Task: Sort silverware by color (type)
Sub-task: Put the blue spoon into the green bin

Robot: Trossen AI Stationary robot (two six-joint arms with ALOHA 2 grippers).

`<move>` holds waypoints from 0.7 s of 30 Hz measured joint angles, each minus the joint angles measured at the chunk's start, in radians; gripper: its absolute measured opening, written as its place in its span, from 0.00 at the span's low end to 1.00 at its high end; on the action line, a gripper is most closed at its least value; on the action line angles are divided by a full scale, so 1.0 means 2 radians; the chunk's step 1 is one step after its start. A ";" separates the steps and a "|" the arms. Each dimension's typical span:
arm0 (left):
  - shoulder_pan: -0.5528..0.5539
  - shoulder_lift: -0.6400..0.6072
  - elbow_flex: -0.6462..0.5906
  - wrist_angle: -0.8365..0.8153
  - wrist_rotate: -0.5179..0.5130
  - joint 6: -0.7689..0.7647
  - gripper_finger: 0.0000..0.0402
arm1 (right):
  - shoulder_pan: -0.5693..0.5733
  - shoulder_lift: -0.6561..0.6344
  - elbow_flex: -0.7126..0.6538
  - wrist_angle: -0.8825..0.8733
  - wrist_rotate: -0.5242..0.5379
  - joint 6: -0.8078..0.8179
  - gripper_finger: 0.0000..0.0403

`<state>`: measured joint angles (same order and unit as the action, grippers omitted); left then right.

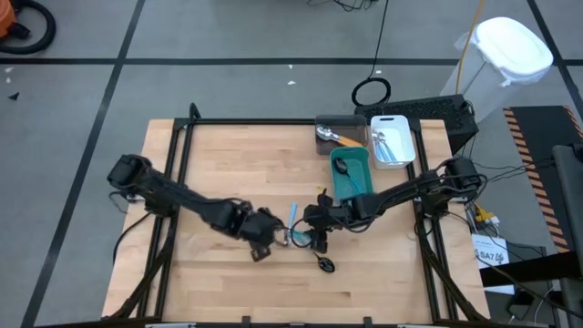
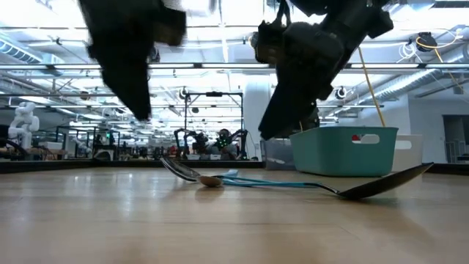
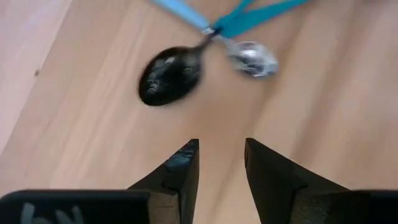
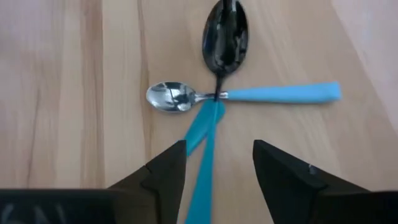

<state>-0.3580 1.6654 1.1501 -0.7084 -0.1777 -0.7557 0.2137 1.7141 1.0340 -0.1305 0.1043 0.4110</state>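
Beside the teal bin [image 1: 352, 178], three blue-handled spoons [image 4: 273, 94] lie crossed under both spread grippers, left [image 3: 221, 163] and right [image 4: 217, 163].

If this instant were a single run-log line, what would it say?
left gripper: open, above table near crossed spoons | right gripper: open, over light-blue-handled silver spoon | black spoon: on wooden table | teal bin: holds dark utensil

— What sort of place is this?
— A robotics lab. Beyond the wooden surface [image 2: 110, 220] runs a long hall with exposed ceiling ducts [image 2: 432, 81] (bright strip lighting too), more robot arms [image 2: 212, 139], and a white humanoid robot [image 2: 22, 121] to one side.
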 joint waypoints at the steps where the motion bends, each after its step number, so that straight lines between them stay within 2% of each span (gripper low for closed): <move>1: -0.011 -0.009 0.000 0.001 -0.008 -0.013 0.32 | 0.002 0.006 0.000 0.008 0.000 0.000 0.45; 4: -0.049 -0.025 0.001 -0.020 -0.036 -0.045 0.32 | 0.003 0.023 0.000 0.033 -0.001 -0.001 0.45; 9: -0.095 -0.031 0.001 -0.038 -0.040 -0.099 0.32 | 0.006 0.050 -0.001 0.041 0.000 -0.008 0.43; 16: -0.123 -0.032 0.001 -0.010 -0.046 -0.165 0.32 | 0.005 0.077 -0.001 0.061 0.000 -0.046 0.43; 21: -0.127 -0.032 0.001 -0.010 -0.071 -0.187 0.32 | 0.005 0.092 0.000 0.063 0.001 -0.064 0.42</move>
<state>-0.6128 1.6016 1.1515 -0.7284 -0.3206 -1.1294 0.2245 1.8984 1.0343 -0.0039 0.1070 0.2836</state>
